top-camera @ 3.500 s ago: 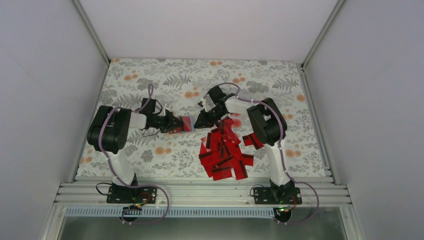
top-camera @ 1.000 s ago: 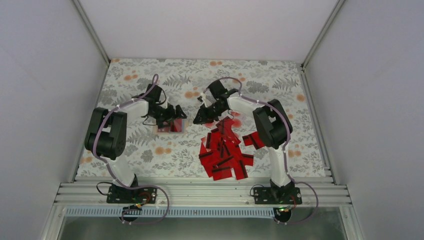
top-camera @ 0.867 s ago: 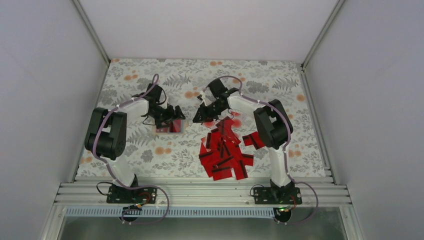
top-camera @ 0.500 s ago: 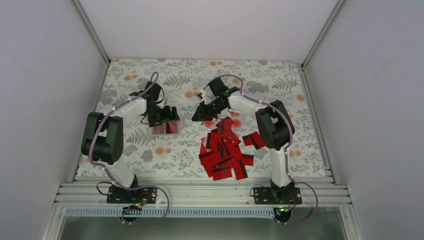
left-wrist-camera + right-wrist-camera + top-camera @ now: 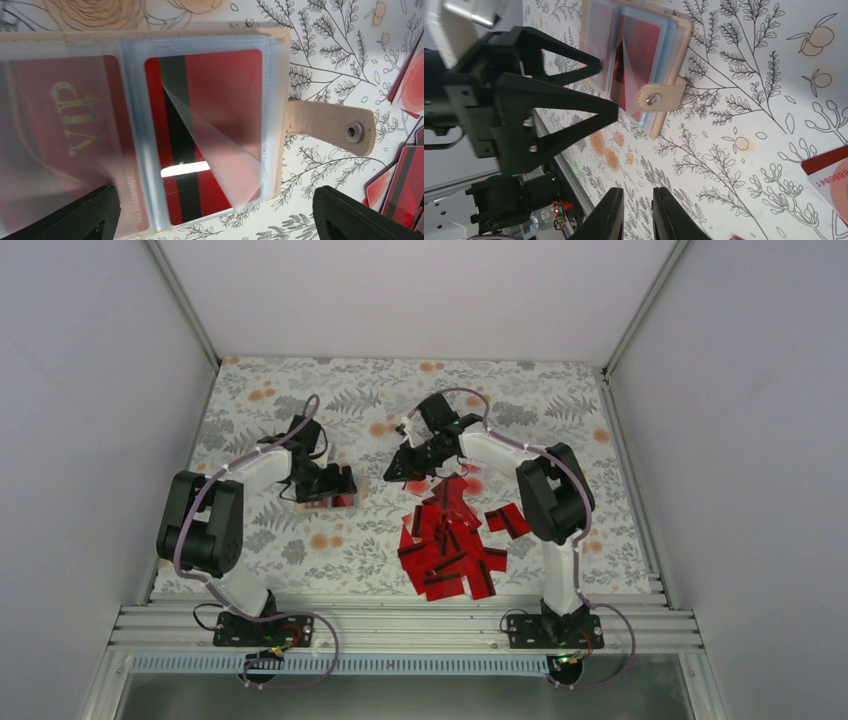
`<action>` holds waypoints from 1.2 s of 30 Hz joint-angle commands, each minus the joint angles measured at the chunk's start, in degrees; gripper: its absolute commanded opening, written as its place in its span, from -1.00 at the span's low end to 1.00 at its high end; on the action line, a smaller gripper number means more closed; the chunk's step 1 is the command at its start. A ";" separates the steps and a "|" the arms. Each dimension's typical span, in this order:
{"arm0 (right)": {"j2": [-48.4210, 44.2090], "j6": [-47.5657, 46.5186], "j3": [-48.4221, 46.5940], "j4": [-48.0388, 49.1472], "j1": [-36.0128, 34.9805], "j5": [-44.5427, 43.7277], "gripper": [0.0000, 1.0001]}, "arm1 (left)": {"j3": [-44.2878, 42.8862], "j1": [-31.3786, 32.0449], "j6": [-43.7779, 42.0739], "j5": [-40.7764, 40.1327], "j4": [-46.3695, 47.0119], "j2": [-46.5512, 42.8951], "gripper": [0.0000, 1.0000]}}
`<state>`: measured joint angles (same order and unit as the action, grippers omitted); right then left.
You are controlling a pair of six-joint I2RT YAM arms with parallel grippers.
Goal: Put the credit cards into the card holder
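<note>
At left pincer: spread wide, empty, poised over the opened card holder, red cards showing in its clear sleeves. At right pincer: nearly pressed together, pinching nothing. Ahead of its tips, the holder; behind it, loose credit cards heaped on flowered cloth.

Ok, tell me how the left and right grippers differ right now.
The left gripper is wide open; the right gripper has its jaws almost together, with nothing visible between them. The left hangs right over the open card holder; the right sits off to its side, by the far edge of the loose credit cards. Both hold nothing.
</note>
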<state>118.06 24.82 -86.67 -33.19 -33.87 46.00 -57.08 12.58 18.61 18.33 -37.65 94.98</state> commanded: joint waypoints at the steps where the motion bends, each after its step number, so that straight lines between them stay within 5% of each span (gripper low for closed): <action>1: -4.12 -1.28 1.78 0.08 -0.59 -0.59 -0.68 | 1.75 1.11 1.53 2.75 4.61 -0.01 0.91; 20: -9.92 -3.37 8.41 0.03 -0.45 -1.76 -0.69 | 1.71 4.79 6.67 -6.06 3.50 0.55 0.86; 36: -12.73 -4.56 10.22 -1.21 0.81 -3.11 -0.69 | 0.11 8.70 10.91 0.98 8.06 3.50 0.85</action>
<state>107.61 21.39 -77.08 -33.71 -33.45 43.62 -55.83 20.23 26.94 15.92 -30.39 96.82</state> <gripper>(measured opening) 0.155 0.927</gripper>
